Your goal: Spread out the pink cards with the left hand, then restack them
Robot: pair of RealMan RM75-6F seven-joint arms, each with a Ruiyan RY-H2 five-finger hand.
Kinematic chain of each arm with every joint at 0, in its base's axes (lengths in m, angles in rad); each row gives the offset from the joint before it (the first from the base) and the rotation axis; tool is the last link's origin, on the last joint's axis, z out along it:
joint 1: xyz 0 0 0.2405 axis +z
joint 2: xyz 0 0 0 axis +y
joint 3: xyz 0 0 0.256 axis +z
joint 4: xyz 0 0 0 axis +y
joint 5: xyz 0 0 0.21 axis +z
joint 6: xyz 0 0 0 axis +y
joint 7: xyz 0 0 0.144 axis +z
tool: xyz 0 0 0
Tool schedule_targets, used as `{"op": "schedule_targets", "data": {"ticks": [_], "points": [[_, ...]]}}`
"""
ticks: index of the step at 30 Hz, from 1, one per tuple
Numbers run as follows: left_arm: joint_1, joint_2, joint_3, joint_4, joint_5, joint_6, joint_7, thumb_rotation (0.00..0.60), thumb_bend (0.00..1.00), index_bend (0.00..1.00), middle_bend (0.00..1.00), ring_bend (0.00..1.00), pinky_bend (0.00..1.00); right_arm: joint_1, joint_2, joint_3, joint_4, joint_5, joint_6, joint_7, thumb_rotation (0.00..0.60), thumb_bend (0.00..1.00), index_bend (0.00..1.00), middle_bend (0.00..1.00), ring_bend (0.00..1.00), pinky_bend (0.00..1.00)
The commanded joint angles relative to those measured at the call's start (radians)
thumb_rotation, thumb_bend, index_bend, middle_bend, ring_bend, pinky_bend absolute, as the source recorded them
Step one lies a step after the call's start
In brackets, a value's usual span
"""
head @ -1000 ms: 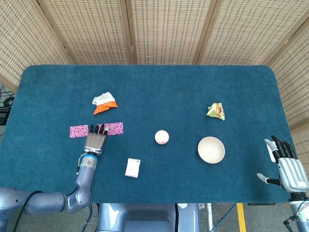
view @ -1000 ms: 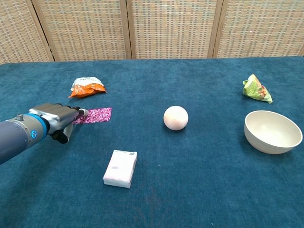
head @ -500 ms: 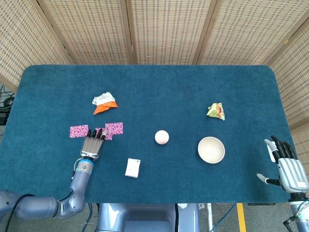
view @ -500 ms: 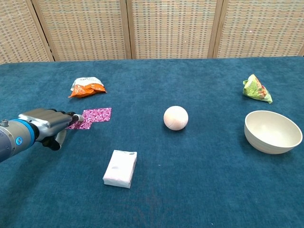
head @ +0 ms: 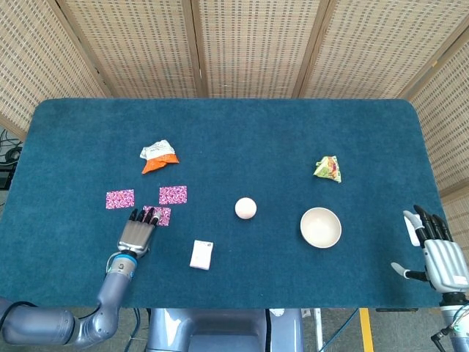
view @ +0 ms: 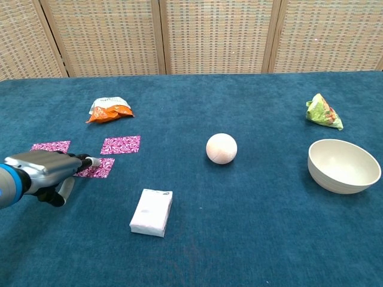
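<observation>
Three pink patterned cards lie apart on the blue cloth. One card [head: 120, 199] [view: 51, 146] is at the left, a second card [head: 173, 194] [view: 121, 144] at the right, and a third card [head: 160, 215] [view: 97, 167] nearer the front. My left hand [head: 138, 232] [view: 45, 170] lies flat with its fingertips pressing on the near edge of that third card. My right hand [head: 437, 253] stays off the table's right front corner with fingers spread, holding nothing.
An orange and white snack bag [head: 159, 156] [view: 108, 109] lies behind the cards. A white tissue pack [head: 201, 254] [view: 151, 212], a pale ball [head: 245, 208] [view: 221, 148], a cream bowl [head: 321, 227] [view: 343, 165] and a green packet [head: 327, 169] [view: 323, 112] lie to the right.
My left hand has pulled back toward the front edge, dragging the middle card out of the row. The cards, overlapped in a strip before, now lie separate.
</observation>
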Motion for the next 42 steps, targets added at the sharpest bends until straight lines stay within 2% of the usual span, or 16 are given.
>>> {"op": "schedule_targets", "data": {"ticks": [1, 7, 9, 17, 22, 26, 32, 42], "points": [[0.019, 0.033, 0.023, -0.05, 0.028, 0.02, -0.021, 0.6, 0.88, 0.03, 0.0, 0.0, 0.0, 0.0, 0.001, 0.0, 0.0, -0.001, 0.0, 0.002, 0.6, 0.13, 0.09, 0.0, 0.0, 0.0], [0.037, 0.088, 0.018, -0.102, 0.056, 0.046, -0.063, 0.6, 0.82, 0.03, 0.0, 0.0, 0.0, -0.002, -0.001, -0.002, -0.001, -0.011, 0.009, 0.001, 0.6, 0.13, 0.09, 0.0, 0.0, 0.0], [0.042, 0.108, 0.007, -0.112, 0.079, 0.047, -0.091, 0.6, 0.76, 0.03, 0.0, 0.0, 0.0, -0.003, -0.002, -0.002, -0.001, -0.013, 0.012, 0.0, 0.6, 0.13, 0.09, 0.0, 0.0, 0.0], [0.069, 0.134, -0.068, -0.066, 0.286, 0.097, -0.26, 0.6, 0.32, 0.03, 0.0, 0.0, 0.0, -0.002, -0.008, -0.002, 0.001, -0.015, 0.014, -0.009, 0.6, 0.13, 0.09, 0.0, 0.0, 0.0], [0.053, 0.128, -0.124, -0.039, 0.309, 0.106, -0.276, 0.6, 0.17, 0.04, 0.0, 0.0, 0.0, 0.0, -0.011, -0.002, 0.004, -0.009, 0.006, -0.014, 0.6, 0.13, 0.09, 0.0, 0.0, 0.0], [0.022, 0.108, -0.165, -0.012, 0.3, 0.104, -0.246, 0.6, 0.13, 0.13, 0.0, 0.0, 0.0, 0.003, -0.013, 0.0, 0.006, -0.002, -0.002, -0.015, 0.6, 0.13, 0.09, 0.0, 0.0, 0.0], [-0.014, 0.069, -0.215, 0.029, 0.262, 0.077, -0.237, 0.6, 0.12, 0.22, 0.0, 0.0, 0.0, 0.007, -0.016, 0.004, 0.012, 0.007, -0.012, -0.015, 0.6, 0.13, 0.09, 0.0, 0.0, 0.0], [-0.075, -0.01, -0.24, 0.165, 0.166, 0.002, -0.186, 0.6, 0.12, 0.23, 0.0, 0.0, 0.0, 0.018, -0.023, 0.007, 0.023, 0.033, -0.044, -0.027, 0.6, 0.13, 0.09, 0.0, 0.0, 0.0]]}}
